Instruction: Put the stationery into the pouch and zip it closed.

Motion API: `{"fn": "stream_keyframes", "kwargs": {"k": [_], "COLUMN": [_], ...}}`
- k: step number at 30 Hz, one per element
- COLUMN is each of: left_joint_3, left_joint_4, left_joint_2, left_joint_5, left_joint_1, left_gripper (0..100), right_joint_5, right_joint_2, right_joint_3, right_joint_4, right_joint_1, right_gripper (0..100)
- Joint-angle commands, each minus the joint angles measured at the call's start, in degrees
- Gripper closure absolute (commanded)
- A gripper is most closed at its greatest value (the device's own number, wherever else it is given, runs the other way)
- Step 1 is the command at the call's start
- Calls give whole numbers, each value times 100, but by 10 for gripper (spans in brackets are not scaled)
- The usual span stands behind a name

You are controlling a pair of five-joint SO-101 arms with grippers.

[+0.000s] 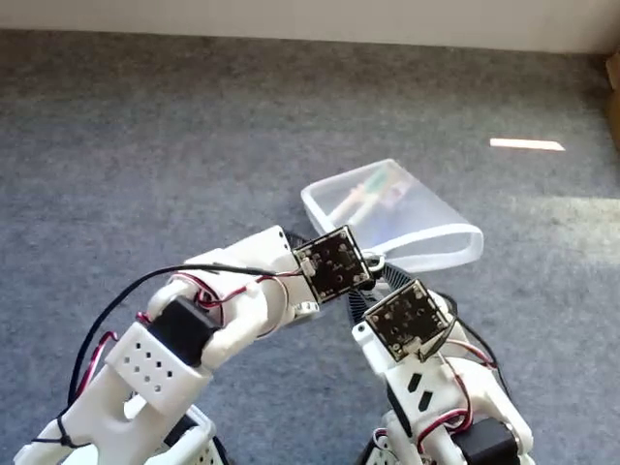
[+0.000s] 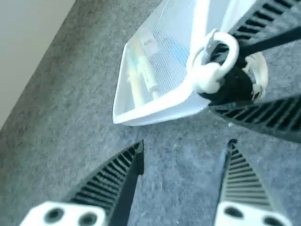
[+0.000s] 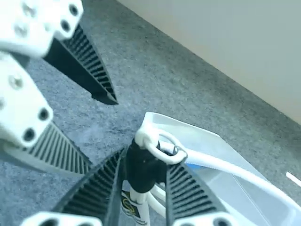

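Pouch [image 1: 392, 218] of translucent white ribbed plastic lies on grey carpet [image 1: 145, 126], with pale stationery [image 1: 373, 194] visible inside it. At one corner of the pouch, the right gripper [image 3: 146, 165] is clamped tight on the black zip tab with its white ring pull [image 3: 157, 146]. The left gripper [image 2: 186, 145] hangs just beside that same corner, jaws spread wide, holding nothing, clear of the pouch.

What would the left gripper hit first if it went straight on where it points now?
Probably bare carpet, just short of the pouch; depth is unclear. The left gripper has its jaws open.
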Motion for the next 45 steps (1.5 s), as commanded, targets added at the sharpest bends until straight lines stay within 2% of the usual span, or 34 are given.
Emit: {"fn": "stream_keyframes", "kwargs": {"k": [1, 7, 14, 30, 34, 40, 45], "left_joint_3": [497, 927, 954, 1015, 1560, 2475, 2677], "left_joint_4": [-1020, -1916, -2444, -2585, -3103, -4686, -5011], "left_joint_2": [-92, -92, -66, -40, -66, -92, -101], "left_joint_5": [-18, -9, 510, 492, 510, 510, 510], "left_joint_1": [40, 31, 75, 989, 1253, 1262, 1165], "left_gripper": [741, 764, 761, 764, 766, 909, 971], "right_joint_5": [53, 53, 53, 35, 44, 44, 44], "right_joint_2": [-84, -84, -84, -84, -84, -84, -84], "right_joint_3": [-374, -374, -374, -804, -804, -804, -804], "right_joint_4": [22, 22, 22, 470, 470, 470, 435], "right_joint_1": [66, 66, 75, 75, 75, 75, 251], "right_gripper": [994, 994, 994, 994, 994, 994, 994]}}
